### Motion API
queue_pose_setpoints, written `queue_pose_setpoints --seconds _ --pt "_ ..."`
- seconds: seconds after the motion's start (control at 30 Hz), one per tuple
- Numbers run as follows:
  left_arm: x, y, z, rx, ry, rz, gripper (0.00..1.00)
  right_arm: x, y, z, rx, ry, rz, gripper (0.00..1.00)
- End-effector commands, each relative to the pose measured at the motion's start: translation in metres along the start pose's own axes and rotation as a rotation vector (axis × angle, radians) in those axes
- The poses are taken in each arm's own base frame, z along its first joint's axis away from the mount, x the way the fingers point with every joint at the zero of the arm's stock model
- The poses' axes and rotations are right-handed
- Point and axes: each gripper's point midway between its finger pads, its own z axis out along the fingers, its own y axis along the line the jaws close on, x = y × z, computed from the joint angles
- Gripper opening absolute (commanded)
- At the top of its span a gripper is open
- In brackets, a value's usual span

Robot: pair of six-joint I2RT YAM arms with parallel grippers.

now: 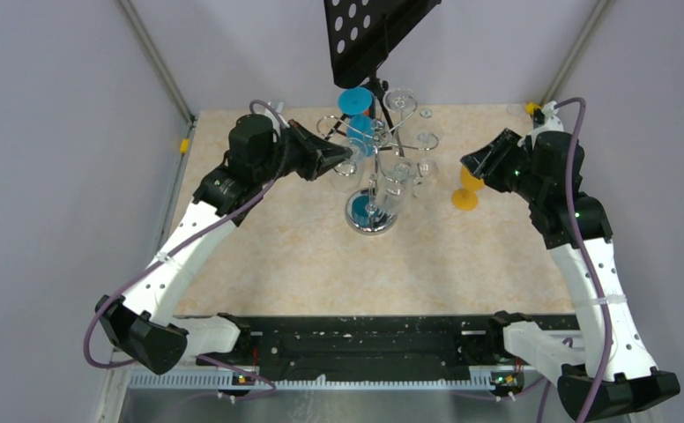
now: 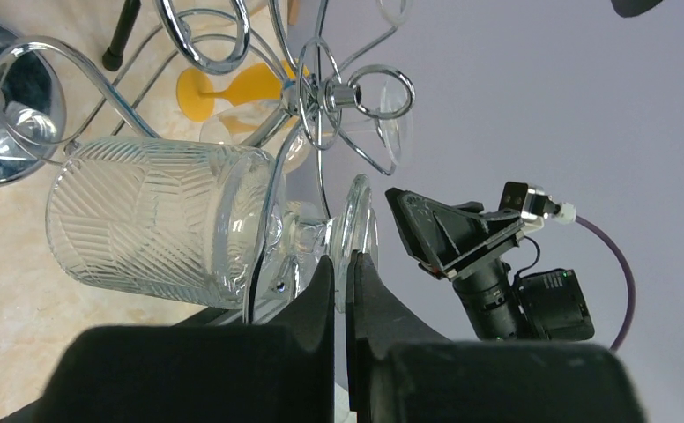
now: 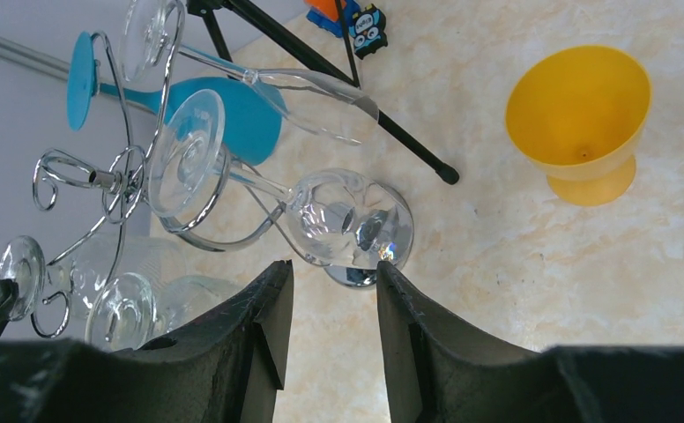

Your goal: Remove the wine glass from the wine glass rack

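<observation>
The chrome wine glass rack (image 1: pixel 379 145) stands mid-table on its round mirrored base (image 1: pixel 371 214), with several glasses hanging from it upside down. My left gripper (image 1: pixel 345 159) is at the rack's left side. In the left wrist view it (image 2: pixel 345 257) is shut, with a thin gap, on the foot rim (image 2: pixel 358 220) of a clear wine glass with a patterned bowl (image 2: pixel 158 225). That glass still hangs on a scrolled arm (image 2: pixel 100 84). My right gripper (image 1: pixel 472 164) is open and empty to the right of the rack. In the right wrist view it (image 3: pixel 331 269) faces a clear hanging glass (image 3: pixel 347 216).
A black tripod stand with a perforated plate (image 1: pixel 369 31) stands just behind the rack, its legs (image 3: pixel 356 88) on the table. A yellow cup (image 1: pixel 467 192) sits upright next to my right gripper. A blue glass hangs on the rack's far side.
</observation>
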Motion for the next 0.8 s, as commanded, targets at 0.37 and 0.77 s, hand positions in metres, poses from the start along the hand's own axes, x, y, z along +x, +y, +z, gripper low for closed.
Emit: queue_pose_setpoints --seconds 0.37,0.77 --pt "0.020 -0.060 -0.016 0.229 0.149 0.126 0.00 -0.017 0.011 -0.006 -0.036 -0.055 -0.013 0.42" --pt "0.033 -0.049 -0.018 0.181 0.231 0.160 0.00 -0.016 0.018 -0.011 -0.070 -0.050 0.002 0.46"
